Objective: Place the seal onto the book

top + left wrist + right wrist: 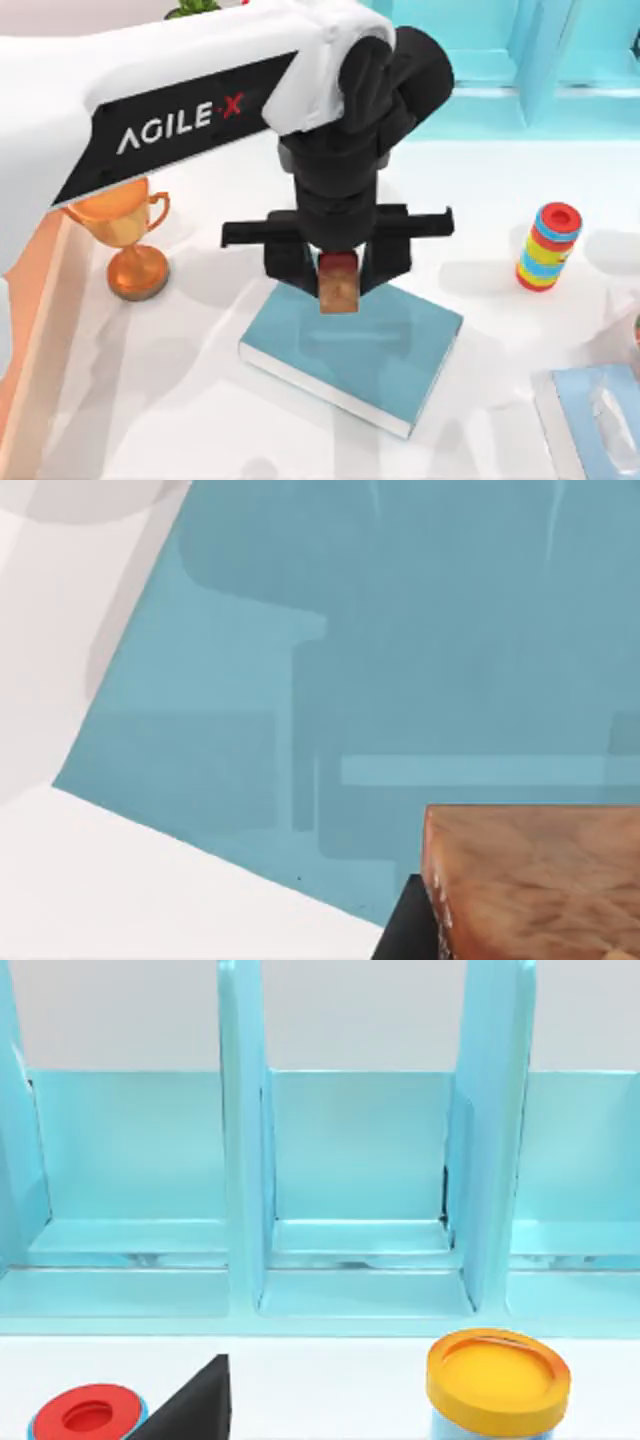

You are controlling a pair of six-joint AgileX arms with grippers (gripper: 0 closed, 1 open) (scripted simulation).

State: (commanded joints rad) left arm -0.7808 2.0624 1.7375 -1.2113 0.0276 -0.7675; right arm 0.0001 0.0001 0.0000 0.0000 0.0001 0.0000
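The left gripper (pixel 338 272) grips the seal (pixel 338 284) between its narrowly set fingers above the book's (pixel 400 350) rear edge, with the book lying flat on the table (pixel 200 400) beside the trophy (pixel 130 235).

An orange-gold trophy (pixel 130 235) stands at nine o'clock on the white worktop (pixel 200 420). A red-yellow-blue striped cylinder (pixel 549 246) stands at three o'clock, a light-blue tissue box (pixel 598 420) at five, and a pale-blue divided rack (pixel 350 1210) at twelve.
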